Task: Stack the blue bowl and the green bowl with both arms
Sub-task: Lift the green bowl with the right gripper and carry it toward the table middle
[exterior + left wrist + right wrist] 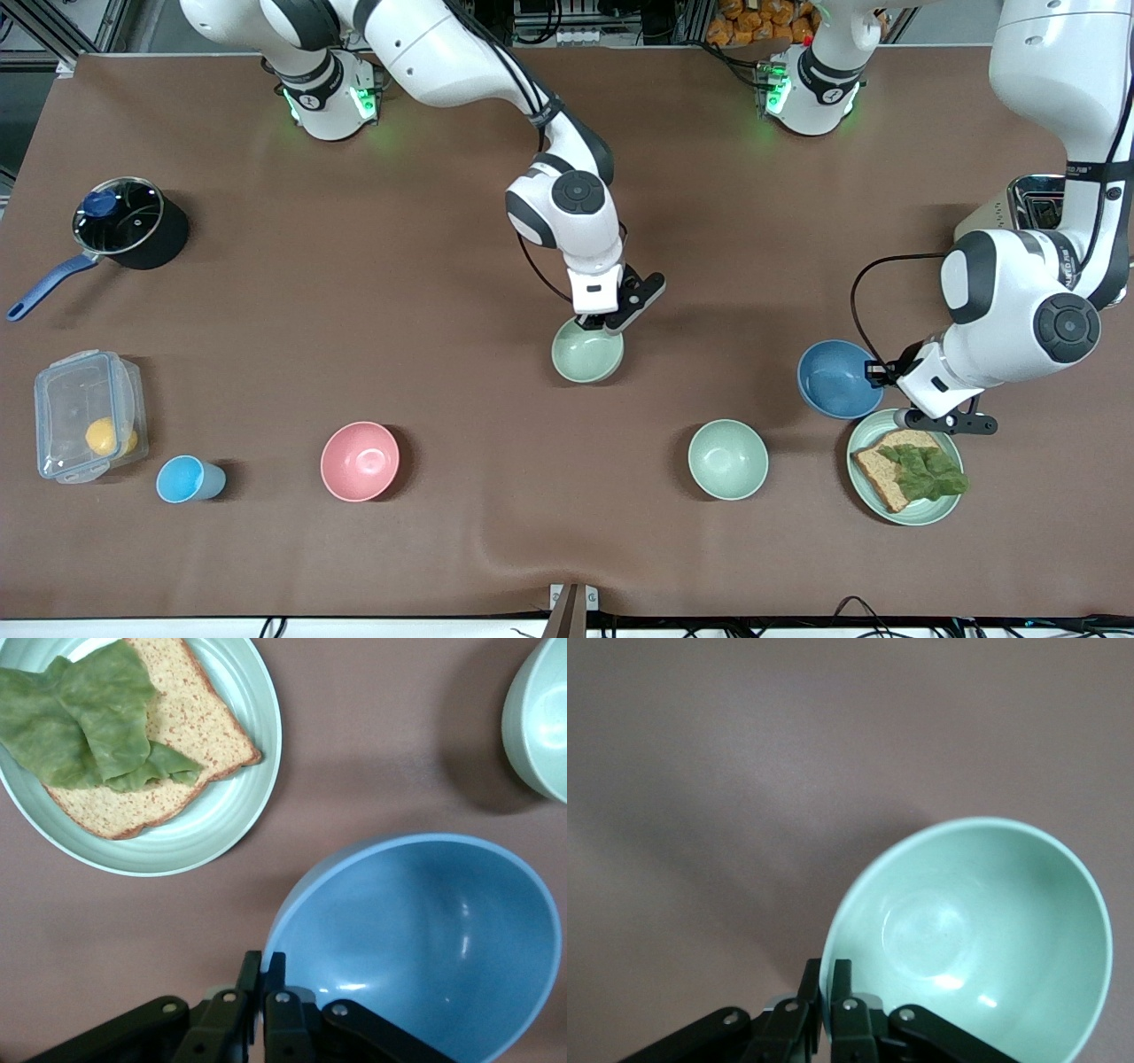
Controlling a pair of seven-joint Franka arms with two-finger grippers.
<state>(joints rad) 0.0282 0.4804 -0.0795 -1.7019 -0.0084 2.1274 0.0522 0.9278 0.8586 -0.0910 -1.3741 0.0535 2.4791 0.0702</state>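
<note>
Both arms are gripping: the left tool (877, 372) is pinching the round matte sky-blue bowl's (835, 378) rim beside the bread plate (921, 513), the right tool (601, 324) pinching the sage-green bowl (586, 351) mid-table (354, 292). Next likely calls for bringing one over the other.

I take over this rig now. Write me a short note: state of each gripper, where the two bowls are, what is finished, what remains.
Left gripper: jaws shut on the rim of the blue bowl, which is tilted, beside the plate of bread, at the left arm's end of the table.
Right gripper: jaws shut on the rim of the green bowl, near the table's middle.
Done: both bowls gripped.
Left: bring the two together and set one inside the other; they are far apart now.
Note: a paler green bowl stands between them, nearer the front camera; it is not part of the job.
</note>
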